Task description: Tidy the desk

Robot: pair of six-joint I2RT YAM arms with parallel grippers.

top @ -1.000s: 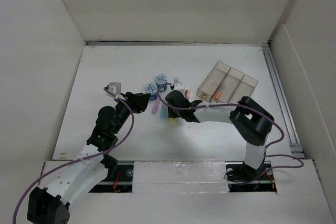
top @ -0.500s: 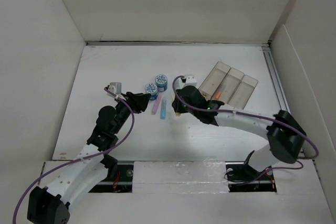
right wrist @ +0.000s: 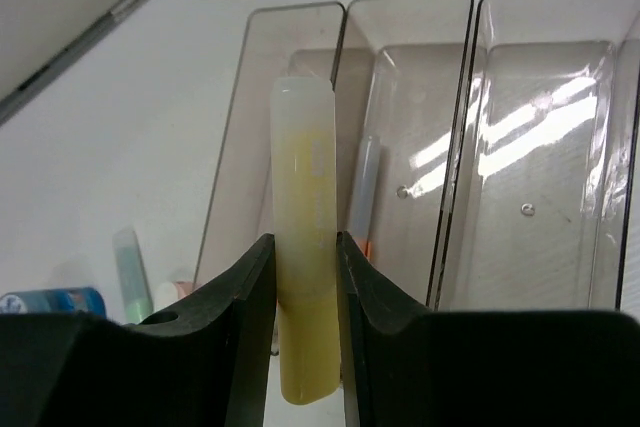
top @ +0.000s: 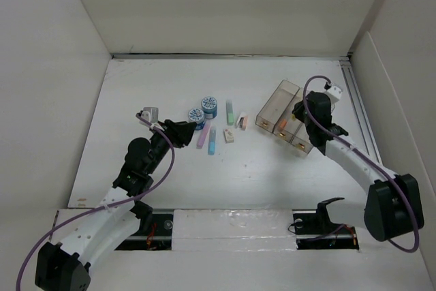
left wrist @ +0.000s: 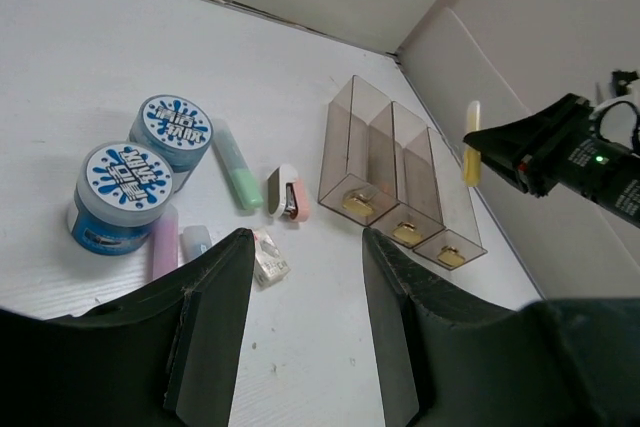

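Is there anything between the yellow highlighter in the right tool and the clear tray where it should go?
Nothing visible blocks it. The right tool holds the yellow highlighter in the air over the clear tray, whose compartments are open on top. One pen lies in the middle compartment.

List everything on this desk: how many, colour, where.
desk: 1, white, underneath
tray: 1, clear, right
jars: 2, blue, centre
green marker: 1, green, beside farther jar
pink marker: 1, pink, beside nearer jar
blue marker: 1, blue, beside pink marker
orange marker: 1, orange, tray's middle compartment
stapler: 1, pink-white, left of tray
eraser: 1, white, near stapler
yellow marker: 1, yellow, in right gripper
left gripper: 1, black, open, by jars
right gripper: 1, black, over tray
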